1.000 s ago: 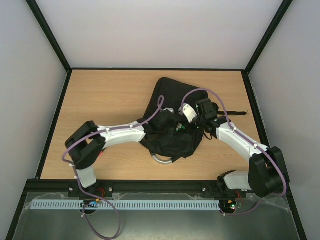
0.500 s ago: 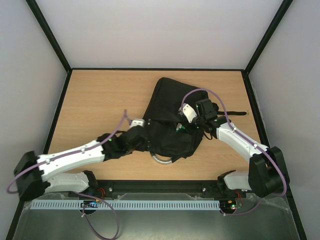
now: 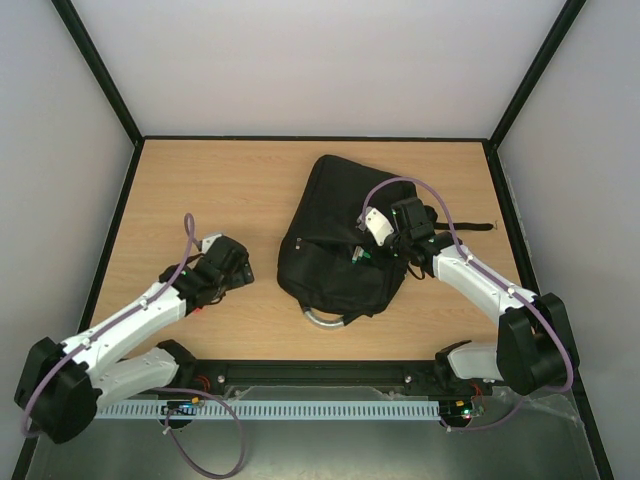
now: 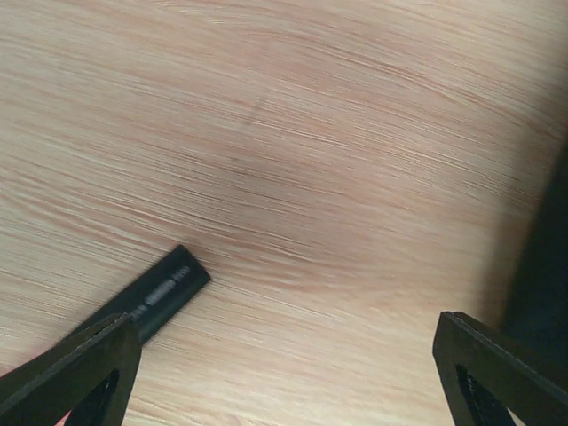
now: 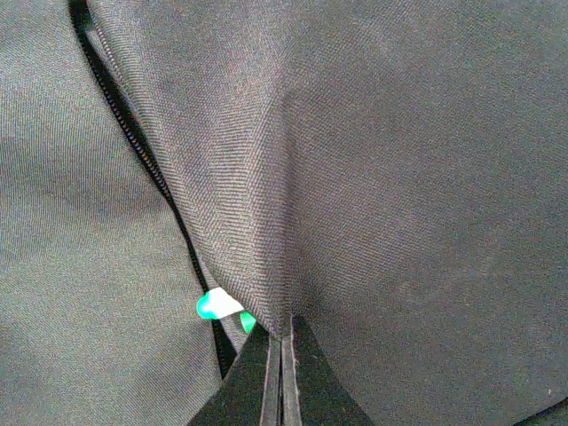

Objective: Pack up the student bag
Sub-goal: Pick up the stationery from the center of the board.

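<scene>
In the top external view the student bag (image 3: 340, 240), a large black fabric backpack with zips and straps, is seen lying flat on the light wooden table (image 3: 200, 190), right of centre, with its grey curved handle (image 3: 322, 318) pointed at the near edge. The left gripper (image 3: 232, 270) is held low over bare wood just left of the bag, apart from it. The right gripper (image 3: 368, 248) is set on the bag's top face. The bag is judged soft and floppy, light for its bulk, not fragile. Cloth will bunch when pinched, so the handle or a zip edge is judged the better hold. In the left wrist view the fingers (image 4: 80, 373) are seen spread wide with nothing between them. A black cylindrical pen with small print (image 4: 155, 297) lies on the wood by the left finger, outside the bag, and the bag's dark edge (image 4: 546, 266) shows at the right. In the right wrist view the right gripper (image 5: 282, 359) is seen clenched tight on a raised fold of the bag's woven cloth. A black zip line (image 5: 133, 146) runs beside the fold, and a small green-and-white item (image 5: 217, 306) is seen peeking out at the opening. The rest of the contents are hidden.
</scene>
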Robot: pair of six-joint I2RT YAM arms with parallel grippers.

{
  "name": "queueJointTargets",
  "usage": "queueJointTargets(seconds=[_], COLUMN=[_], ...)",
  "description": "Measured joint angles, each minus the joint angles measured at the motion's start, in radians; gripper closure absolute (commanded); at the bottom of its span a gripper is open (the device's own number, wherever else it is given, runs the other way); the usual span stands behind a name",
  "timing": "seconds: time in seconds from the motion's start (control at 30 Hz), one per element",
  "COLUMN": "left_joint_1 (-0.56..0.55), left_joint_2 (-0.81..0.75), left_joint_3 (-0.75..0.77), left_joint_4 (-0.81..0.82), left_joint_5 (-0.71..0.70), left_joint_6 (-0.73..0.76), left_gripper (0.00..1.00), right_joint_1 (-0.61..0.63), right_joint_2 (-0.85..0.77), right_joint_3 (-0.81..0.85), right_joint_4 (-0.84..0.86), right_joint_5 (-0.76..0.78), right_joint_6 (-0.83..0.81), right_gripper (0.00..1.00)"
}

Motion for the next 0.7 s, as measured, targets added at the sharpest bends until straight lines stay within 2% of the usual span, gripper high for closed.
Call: queueJointTargets(seconds=[0.17, 0.37, 0.7], left_joint_1=[0.08, 0.089, 0.114], left_joint_2=[0.075, 0.131, 0.345], left_joint_3=[-0.008, -0.052, -0.058], left_joint_4=[0.016, 0.051, 0.078], left_joint_5=[-0.005, -0.05, -0.172], left_joint_6=[-0.001, -0.017, -0.089], left_gripper=[0.06, 0.06, 0.04], right_joint_1=[0.0, 0.0, 0.0], right_joint_2=[0.0, 0.0, 0.0], right_joint_3=[0.0, 0.0, 0.0], right_joint_4=[0.0, 0.0, -0.002], right_joint_5=[0.0, -0.001, -0.006], right_joint_6=[-0.002, -0.002, -0.005], right_gripper=[0.99, 0.99, 0.99])
